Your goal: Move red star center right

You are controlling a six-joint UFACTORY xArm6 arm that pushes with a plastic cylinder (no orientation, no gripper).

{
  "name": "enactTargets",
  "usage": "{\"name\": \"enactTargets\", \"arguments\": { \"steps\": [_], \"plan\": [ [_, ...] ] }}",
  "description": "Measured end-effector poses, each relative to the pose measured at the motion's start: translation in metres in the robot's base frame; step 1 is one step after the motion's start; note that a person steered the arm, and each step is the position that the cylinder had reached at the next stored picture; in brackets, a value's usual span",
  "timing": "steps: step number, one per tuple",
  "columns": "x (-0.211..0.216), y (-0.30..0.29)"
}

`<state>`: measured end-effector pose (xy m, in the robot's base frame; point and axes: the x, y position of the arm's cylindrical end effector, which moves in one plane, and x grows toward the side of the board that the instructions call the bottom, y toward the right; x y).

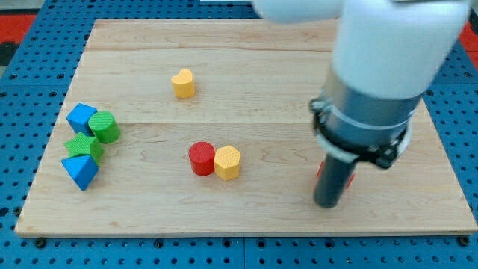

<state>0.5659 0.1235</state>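
At the view's right, my tip (327,203) hides most of a red block (349,179).

Eight small blocks show on the pale wooden tabletop (246,75). Two are yellow: a heart-shaped block (183,83) and a hexagonal block (227,162). Two are blue: a cube-like block (80,117) and a wedge-like block (80,172). Two are green: a round cylinder (105,127) and a star-shaped block (82,146). Two are red: a round cylinder (201,158) and a mostly hidden red block (320,170), shape unclear.
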Motion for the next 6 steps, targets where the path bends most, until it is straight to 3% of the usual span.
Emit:
{"name": "enactTargets", "arguments": {
  "steps": [1,2,3,4,5,6],
  "plan": [
    [-0.052,0.015],
    [-0.079,0.053],
    [-0.074,0.065],
    [-0.123,0.045],
    [-0.127,0.046],
    [-0.034,0.021]
  ]
}}
